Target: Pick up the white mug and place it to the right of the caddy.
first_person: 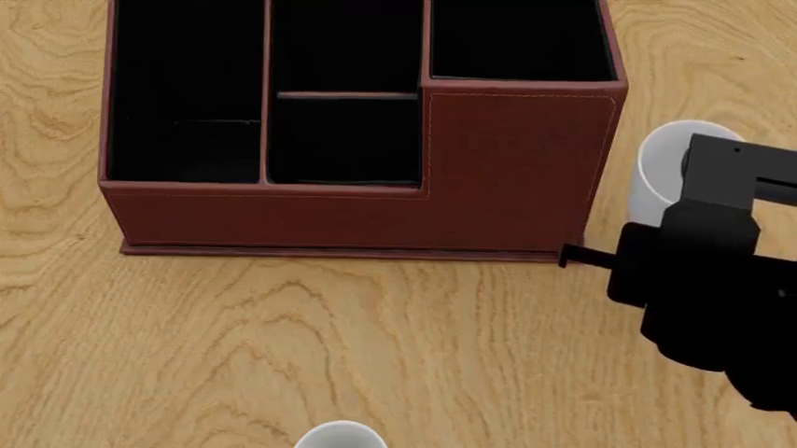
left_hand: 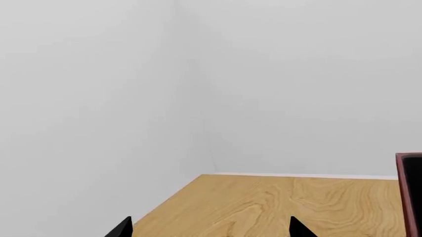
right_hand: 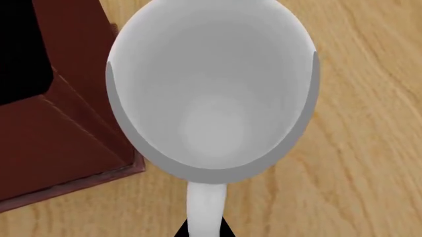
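The white mug [right_hand: 211, 94] fills the right wrist view, seen from above with its opening up. Its loop handle [right_hand: 203, 205] runs between the two black fingertips of my right gripper [right_hand: 204, 230], which is shut on it. In the head view the mug [first_person: 658, 163] stands just right of the caddy [first_person: 510, 168], beside its taller corner section, and my right arm [first_person: 710, 280] covers most of it. Whether the mug rests on the table I cannot tell. My left gripper [left_hand: 211, 229] is open with nothing between its fingertips; only the bare table shows there.
The wooden table [first_person: 373, 345] stretches in front of the caddy. A white rounded rim of another object [first_person: 339, 435] pokes in at the head view's near edge. Pale walls meet in a corner beyond the table's edge [left_hand: 197, 98] in the left wrist view.
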You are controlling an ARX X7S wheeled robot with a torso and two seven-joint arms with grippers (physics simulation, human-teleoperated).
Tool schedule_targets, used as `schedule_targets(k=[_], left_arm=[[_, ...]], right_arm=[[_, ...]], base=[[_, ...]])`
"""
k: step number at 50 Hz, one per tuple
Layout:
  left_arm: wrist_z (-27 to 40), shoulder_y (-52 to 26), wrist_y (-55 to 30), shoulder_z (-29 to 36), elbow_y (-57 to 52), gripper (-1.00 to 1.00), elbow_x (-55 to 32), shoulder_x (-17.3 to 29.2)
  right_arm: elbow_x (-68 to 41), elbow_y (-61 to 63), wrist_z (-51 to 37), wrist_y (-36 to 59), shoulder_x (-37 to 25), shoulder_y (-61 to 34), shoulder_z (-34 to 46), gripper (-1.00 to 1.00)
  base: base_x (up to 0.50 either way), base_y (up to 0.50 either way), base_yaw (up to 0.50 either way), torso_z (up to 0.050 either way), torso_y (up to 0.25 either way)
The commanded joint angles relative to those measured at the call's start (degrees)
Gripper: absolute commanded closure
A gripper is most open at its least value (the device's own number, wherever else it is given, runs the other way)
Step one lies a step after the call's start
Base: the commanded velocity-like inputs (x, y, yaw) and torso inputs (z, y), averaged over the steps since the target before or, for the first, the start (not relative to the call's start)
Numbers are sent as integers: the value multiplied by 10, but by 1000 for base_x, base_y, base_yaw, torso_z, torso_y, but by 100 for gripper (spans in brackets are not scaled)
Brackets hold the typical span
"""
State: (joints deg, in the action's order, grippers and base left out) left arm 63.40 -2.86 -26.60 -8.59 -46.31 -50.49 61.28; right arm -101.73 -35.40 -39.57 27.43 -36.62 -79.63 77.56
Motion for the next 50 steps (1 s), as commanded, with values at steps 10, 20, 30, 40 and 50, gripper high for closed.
schedule_targets(k=[10, 20, 30, 40, 50], left_arm=[[-6, -3, 0, 3, 6, -100, 5, -4], [-6, -13, -6, 14, 9, -100, 9, -7], [-6, -24, -11, 23, 11, -100, 10, -9], [-9, -24, -11, 24, 13, -100, 13, -12], [-10, -28, -13, 27, 13, -100, 14, -13]], right_arm=[[32, -73, 39, 7, 34, -2, 2, 100], [37, -112, 56, 8, 51, 0, 6, 100], [39, -134, 67, 8, 61, 7, 8, 100], [43, -160, 79, 9, 73, 8, 11, 100], [49, -192, 97, 9, 88, 10, 15, 100]], base=[[0, 0, 0, 0, 1], [0, 0, 0, 1, 0], [0, 0, 0, 0, 1], [0, 0, 0, 0, 0], [0, 0, 0, 0, 1]])
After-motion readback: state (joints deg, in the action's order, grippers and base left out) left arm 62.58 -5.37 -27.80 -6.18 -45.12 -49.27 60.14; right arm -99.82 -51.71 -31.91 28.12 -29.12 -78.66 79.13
